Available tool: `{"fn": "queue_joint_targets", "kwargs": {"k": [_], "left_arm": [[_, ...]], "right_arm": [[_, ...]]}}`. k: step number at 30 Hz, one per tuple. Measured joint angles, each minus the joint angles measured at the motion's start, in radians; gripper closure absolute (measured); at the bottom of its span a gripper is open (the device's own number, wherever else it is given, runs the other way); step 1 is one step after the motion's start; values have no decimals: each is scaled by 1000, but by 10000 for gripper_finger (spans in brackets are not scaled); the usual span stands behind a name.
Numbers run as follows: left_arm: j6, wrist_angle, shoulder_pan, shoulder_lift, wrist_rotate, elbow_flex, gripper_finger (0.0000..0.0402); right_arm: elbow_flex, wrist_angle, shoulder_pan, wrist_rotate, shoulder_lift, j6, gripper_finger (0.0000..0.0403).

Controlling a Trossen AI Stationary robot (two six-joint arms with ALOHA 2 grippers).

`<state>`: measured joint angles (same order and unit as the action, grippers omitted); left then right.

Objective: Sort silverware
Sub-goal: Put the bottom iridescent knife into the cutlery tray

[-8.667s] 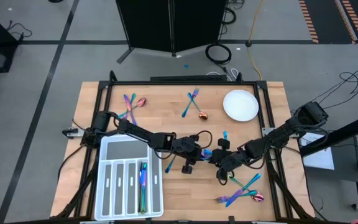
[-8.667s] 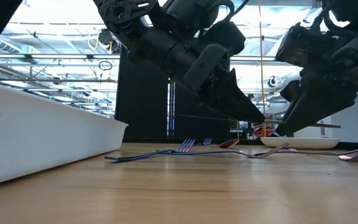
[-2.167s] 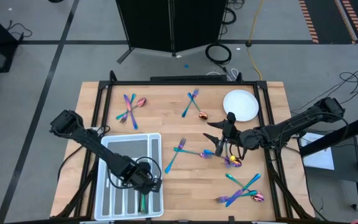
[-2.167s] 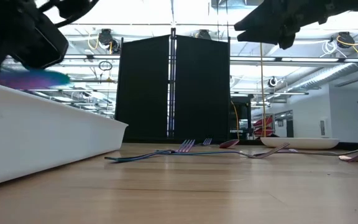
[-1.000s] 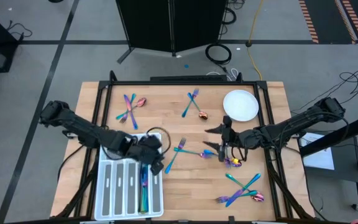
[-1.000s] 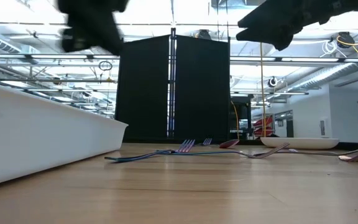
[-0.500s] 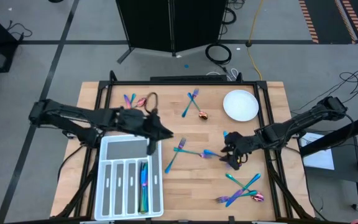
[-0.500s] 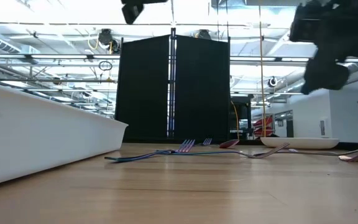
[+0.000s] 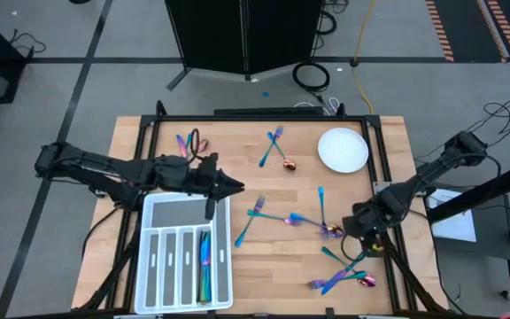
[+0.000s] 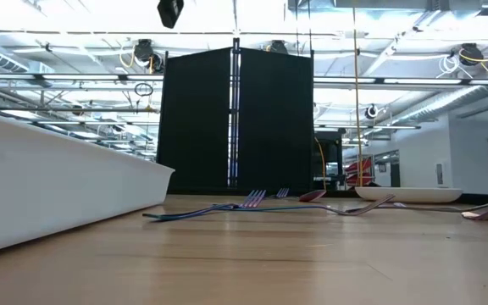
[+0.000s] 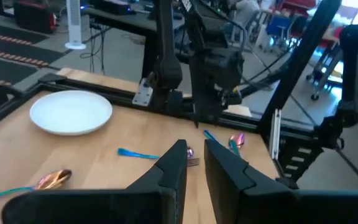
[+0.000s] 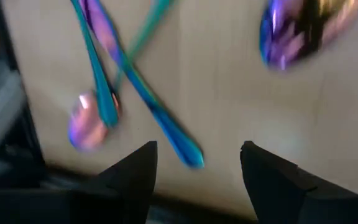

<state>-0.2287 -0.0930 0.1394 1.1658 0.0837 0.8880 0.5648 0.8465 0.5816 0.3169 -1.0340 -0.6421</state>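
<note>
At the bottom of the high view you see the tray (image 9: 184, 252) in the lower left, with a few pieces of silverware (image 9: 204, 266) lying in its right-hand slots. In the lower right a crossed cluster (image 9: 343, 270) of a fork, a knife and a spoon lies on the surface (image 9: 264, 266).

Just above that cluster your right gripper (image 9: 367, 232) hangs near the surface's right edge. In the right wrist view its fingers (image 12: 129, 180) stand wide apart with nothing between them, over crossed blue and teal handles (image 12: 135, 87) and a pink spoon bowl (image 12: 82, 127).

In the middle of the frame a fork pair (image 9: 257, 220) lies just right of the tray, and further right you find a fork and a purple piece (image 9: 321, 221).

Your left gripper (image 9: 228, 184) sits in the centre left, just above the tray's upper edge, pointing right. In the left wrist view its fingers (image 11: 173, 165) stand a narrow gap apart and hold nothing.

Toward the top, a small crossed set (image 9: 187, 142) lies at upper left, a fork (image 9: 273, 144) and a coppery spoon (image 9: 288, 163) at upper centre, and the plate (image 9: 343, 149) at upper right.
</note>
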Motion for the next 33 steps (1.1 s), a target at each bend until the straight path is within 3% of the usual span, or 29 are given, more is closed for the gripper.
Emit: {"fn": "queue_joint_targets", "kwargs": {"k": [4, 8, 13, 16, 23, 33], "left_arm": [[-2, -43, 6, 3, -1, -6, 345], [-6, -65, 5, 4, 0, -5, 345], [-27, -82, 5, 3, -1, -5, 345], [-25, -82, 5, 3, 0, -5, 345], [7, -82, 5, 3, 0, -5, 345], [7, -81, 5, 3, 3, -5, 345]], "right_arm": [[0, 29, 50, -5, 0, 55, 188], [0, -56, 111, -87, 0, 129, 188], [0, -125, 175, -159, -27, 90, 198], [0, -164, 214, -163, -62, 81, 238], [0, -185, 284, -155, -147, 57, 390], [0, -235, 291, -149, -230, 52, 402]]}}
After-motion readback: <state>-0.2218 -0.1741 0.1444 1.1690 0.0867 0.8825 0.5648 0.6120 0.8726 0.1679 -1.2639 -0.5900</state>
